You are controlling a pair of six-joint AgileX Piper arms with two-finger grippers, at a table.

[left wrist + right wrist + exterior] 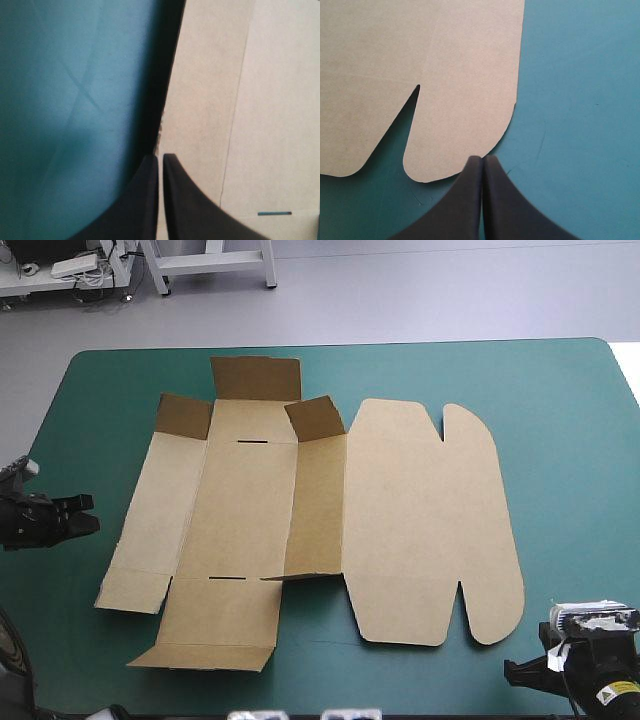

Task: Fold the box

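Left gripper (160,156) jaws pinched together, empty, near box (320,510) left edge. Box mostly flat mid-bench (560,440), long axis left-right. Right gripper (482,158) jaws together, just beside rounded lid tab (460,135), seemingly nearer.

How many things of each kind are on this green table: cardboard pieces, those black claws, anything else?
Box: 1, one cut brown sheet, lying mostly flat
Grippers: 2, the left gripper and the right gripper, both shut
Anything else: 0
Total: 3
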